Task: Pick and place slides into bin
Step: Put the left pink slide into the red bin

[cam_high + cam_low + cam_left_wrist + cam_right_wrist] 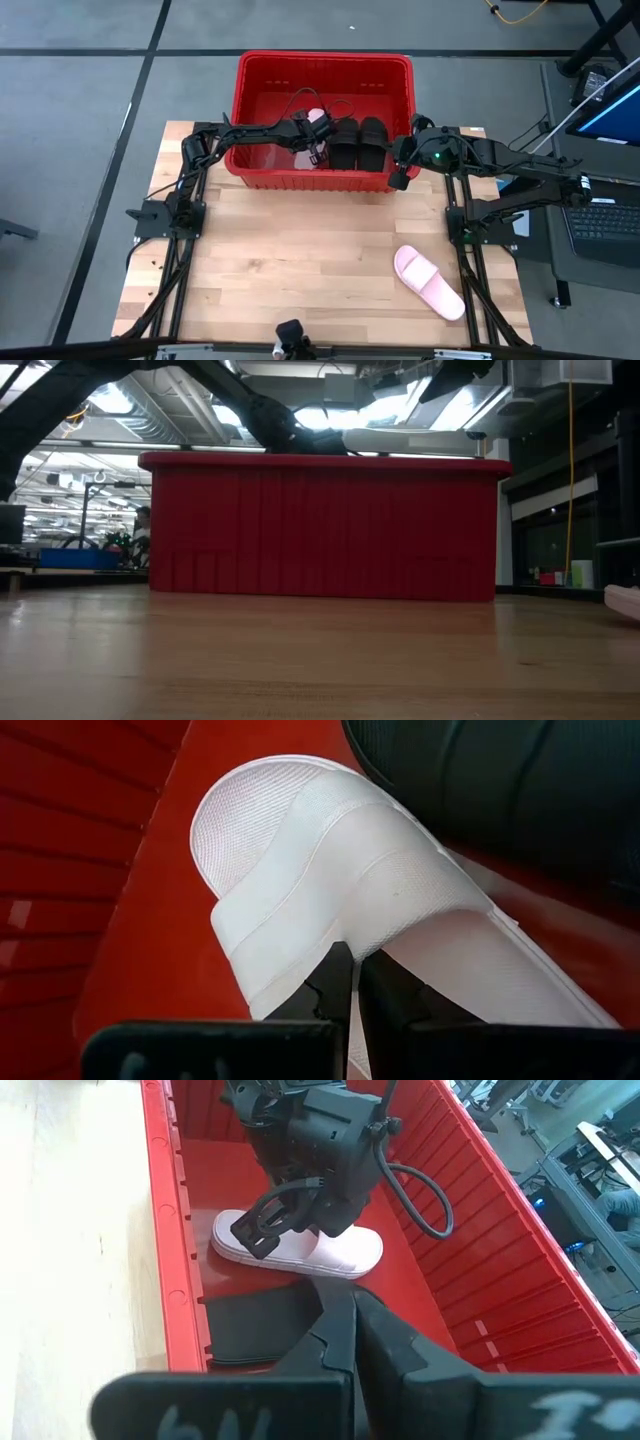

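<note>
Worktop: pale wooden worktop (300, 250) on a grey floor, with a big room seen past it in the low view.
Bin: large red plastic bin with ribbed walls (325, 64), at the back edge of the worktop.
Inside the bin: two black slide sandals (358, 143) side by side, and a pale pink slide sandal with a wide strap (340, 1252) just beside them on the red floor.
Left tool: the left tool (350, 982) is down in the bin, its tips nearly together and right at the pink strap. I cannot tell if it grips it.
Right tool: the right tool (352, 1330) hangs at the bin's right end, pinched closed, holding nothing.
Left to do: a second pale pink slide sandal (428, 282) lies on the worktop, near the front right, well apart from the bin.
What could go wrong: if the left tool catches the strap as it lifts, the pink sandal may come back up. The two arms are close and could bump.
</note>
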